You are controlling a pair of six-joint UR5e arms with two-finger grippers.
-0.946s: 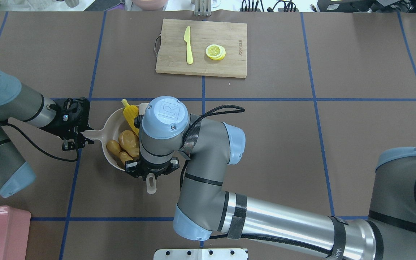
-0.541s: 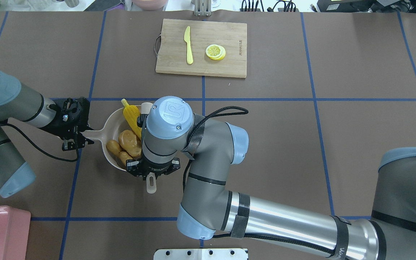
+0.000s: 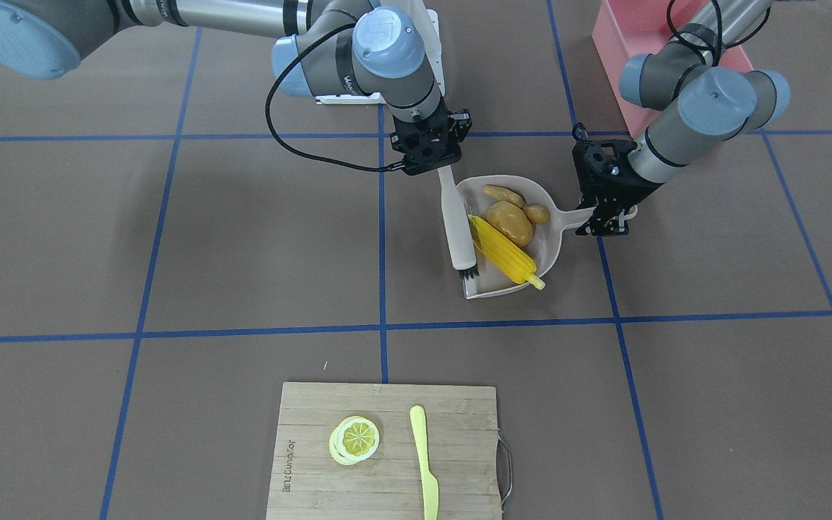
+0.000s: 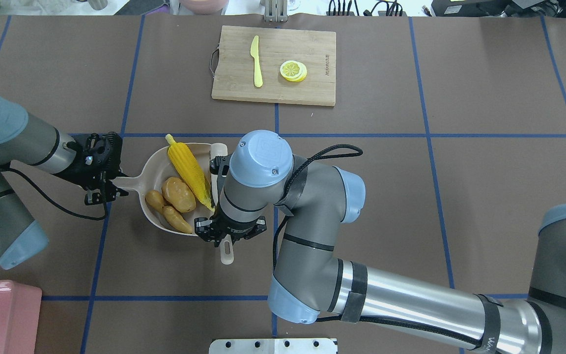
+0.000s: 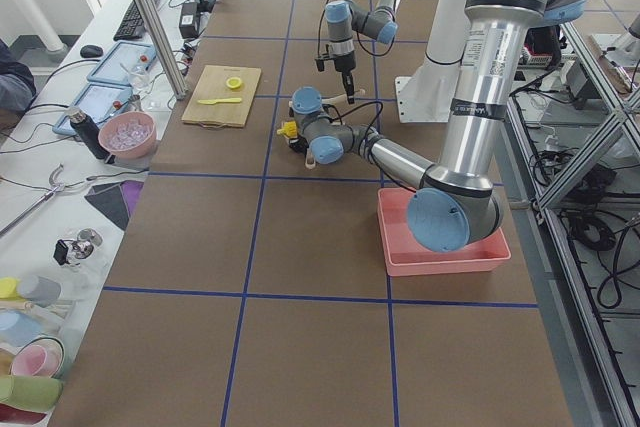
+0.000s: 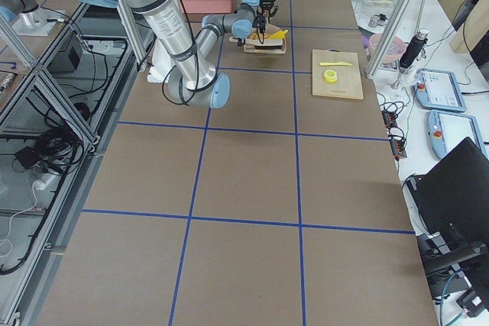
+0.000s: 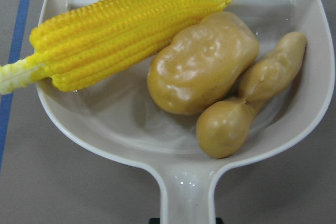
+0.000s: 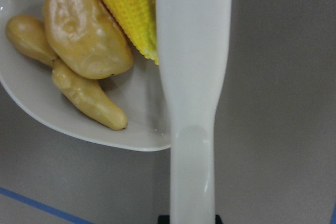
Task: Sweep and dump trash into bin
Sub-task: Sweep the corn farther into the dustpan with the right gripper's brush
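The beige dustpan [image 4: 161,166] lies on the table and holds the yellow corn cob [image 4: 189,167], the brownish potato [image 4: 179,194] and the tan ginger root [image 4: 170,216]. My left gripper [image 4: 108,189] is shut on the dustpan's handle. My right gripper [image 4: 226,236] is shut on the handle of a white brush [image 3: 456,224], which lies along the pan's open side next to the corn. The pink bin [image 4: 0,317] stands at the near left corner, apart from both grippers. The left wrist view shows the corn [image 7: 131,30], potato [image 7: 202,69] and ginger [image 7: 252,103] inside the pan.
A wooden cutting board [image 4: 312,54] at the far middle carries a yellow plastic knife [image 4: 256,61] and lemon slices [image 4: 293,71]. A white mounting plate [image 4: 273,345] sits at the near edge. My right arm's elbow hangs over the table's near right.
My right arm has moved right with the brush, uncovering the pan. The corn still lies in the pan, its stem end sticking out past the rim. My left gripper and the dustpan have not moved.
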